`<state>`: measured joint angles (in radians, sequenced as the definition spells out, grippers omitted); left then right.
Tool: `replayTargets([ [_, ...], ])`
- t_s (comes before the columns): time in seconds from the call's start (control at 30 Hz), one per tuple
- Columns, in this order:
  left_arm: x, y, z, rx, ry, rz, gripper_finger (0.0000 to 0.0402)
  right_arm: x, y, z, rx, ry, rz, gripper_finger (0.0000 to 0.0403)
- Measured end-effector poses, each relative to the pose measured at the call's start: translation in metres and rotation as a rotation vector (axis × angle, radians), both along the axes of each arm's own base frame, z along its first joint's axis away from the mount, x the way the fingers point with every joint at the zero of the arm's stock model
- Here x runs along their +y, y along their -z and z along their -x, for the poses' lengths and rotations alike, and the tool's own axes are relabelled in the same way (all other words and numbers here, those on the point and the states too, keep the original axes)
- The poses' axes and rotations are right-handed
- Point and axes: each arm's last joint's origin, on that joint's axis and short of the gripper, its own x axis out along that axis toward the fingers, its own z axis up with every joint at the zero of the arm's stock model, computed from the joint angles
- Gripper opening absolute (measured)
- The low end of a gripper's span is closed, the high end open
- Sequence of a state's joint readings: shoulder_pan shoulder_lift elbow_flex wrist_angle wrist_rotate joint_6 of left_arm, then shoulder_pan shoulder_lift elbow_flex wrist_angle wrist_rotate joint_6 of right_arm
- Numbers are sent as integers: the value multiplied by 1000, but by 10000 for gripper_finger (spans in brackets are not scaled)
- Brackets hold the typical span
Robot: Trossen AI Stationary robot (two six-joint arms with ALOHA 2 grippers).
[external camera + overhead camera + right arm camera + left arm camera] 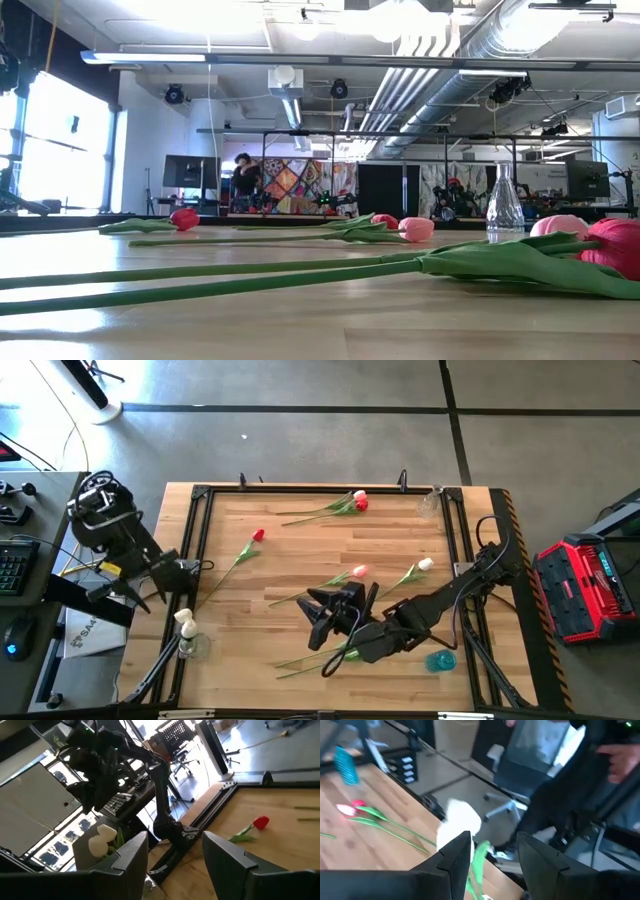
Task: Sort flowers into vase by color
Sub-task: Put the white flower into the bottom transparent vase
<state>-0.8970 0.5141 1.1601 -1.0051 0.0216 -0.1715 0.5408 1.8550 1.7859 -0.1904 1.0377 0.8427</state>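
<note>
Flowers are lying scattered over the worktop (300,660), with the sorting only partly done. At the left corner, cream-white tulips (184,622) are already standing in a small vase (191,647). The left tool (150,582) is hanging just beside them, fingers spread and holding nothing, apparently waiting.

Moving right, a red tulip (258,535) is lying alone, a red-and-pink pair (358,500) is resting near the far edge, and a pink tulip (358,571) and a cream tulip (425,564) are lying mid-worktop.

The right tool (322,618) is hovering over green stems (310,658) near the front, fingers spread, so a pick-up seems to be the step in hand. It would need lowering onto one thin stem, closing, then carrying to a matching vase: the clear vase (430,503) or the blue vase (440,659).

The arm is hiding those stems' heads from above, but their colours, red and pink, are showing from lower down.
</note>
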Motion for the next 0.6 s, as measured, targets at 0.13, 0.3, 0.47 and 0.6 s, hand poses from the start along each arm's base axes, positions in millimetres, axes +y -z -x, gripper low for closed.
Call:
replayTargets([
  [0.13, 3, -10, 0, -35, -49, 5, 147, -6, -14, 7, -5, -4, 37, 175],
  [0.3, -2, -20, -5, -53, -86, -11, 147, -14, -34, 16, -12, -14, 117, 174],
  [0.47, -14, -25, -16, -70, -127, -38, 147, -21, -46, 23, 8, -17, 193, 174],
  [0.6, -21, -29, -25, -110, -170, -34, 147, -23, -52, 25, -16, -10, 196, 174],
])
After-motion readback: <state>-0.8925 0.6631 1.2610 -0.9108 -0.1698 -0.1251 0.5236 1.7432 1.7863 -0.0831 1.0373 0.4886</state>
